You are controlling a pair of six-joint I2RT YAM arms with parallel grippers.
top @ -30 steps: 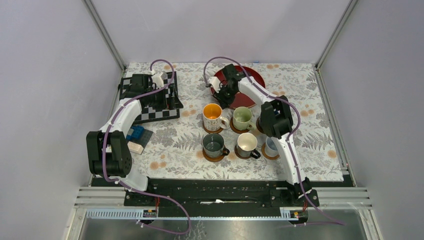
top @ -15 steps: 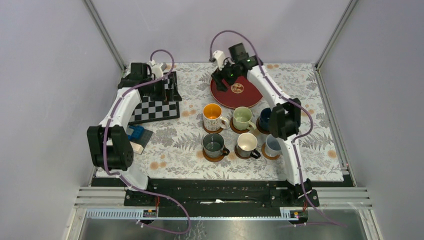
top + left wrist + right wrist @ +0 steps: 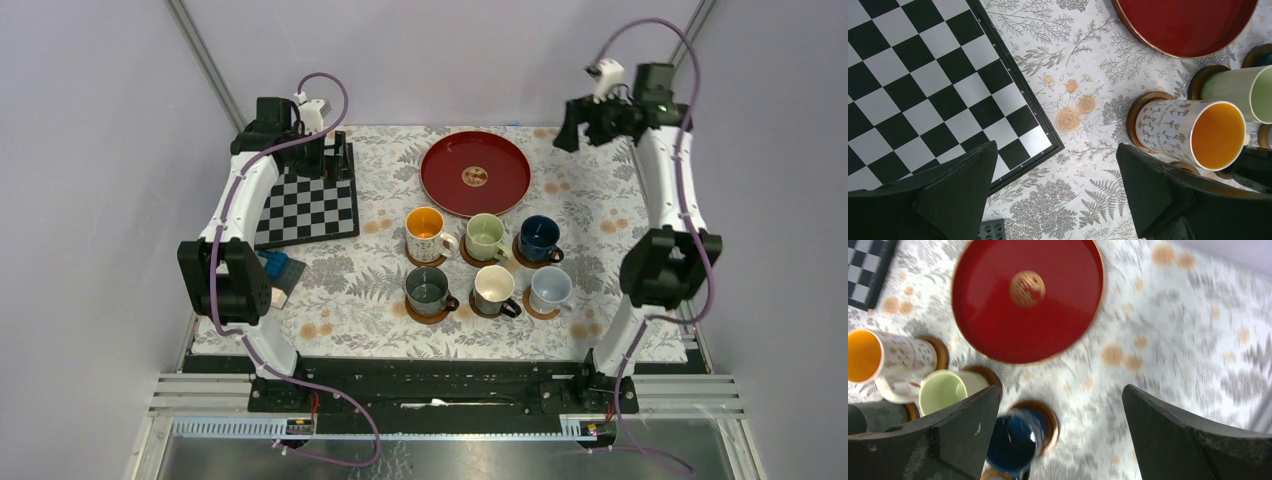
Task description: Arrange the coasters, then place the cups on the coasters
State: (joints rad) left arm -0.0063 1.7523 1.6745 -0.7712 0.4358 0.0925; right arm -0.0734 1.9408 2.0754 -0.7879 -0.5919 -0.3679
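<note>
The left gripper [image 3: 1055, 150] is hanging with its two fingers spread wide and nothing between them; only the flowered tablecloth [image 3: 1083, 60] and the chessboard's corner are showing in the gap. One finger [image 3: 948, 195] is covering part of the chessboard [image 3: 923, 85]. Just past the other finger the orange-inside mug [image 3: 1198, 132] is standing on its coaster [image 3: 1134, 116], of which only a brown crescent is peeking out. Further out on that side the pale green mug [image 3: 1243, 90] is being cut by the picture's edge, and the red tray [image 3: 1188, 25] is running off the top. A dark studded block [image 3: 990, 231] is barely showing at the bottom edge.

The right gripper [image 3: 1062, 390] is hanging high over the far right corner of the table, its jaws likewise wide apart and gripping nothing. Its own view is smeared by blur. The navy mug [image 3: 1015, 440] is sitting close beside one finger, partly hidden behind it.

From above, all six cups are standing on the coasters in two rows of three, well apart from both grippers and nearer the arm bases than either. The dark grey-green mug [image 3: 428, 289], the cream mug with a black handle and the pale blue-white mug [image 3: 548, 288] are forming the near row. The discs are mostly hidden under the mugs, only thin rims showing.
</note>
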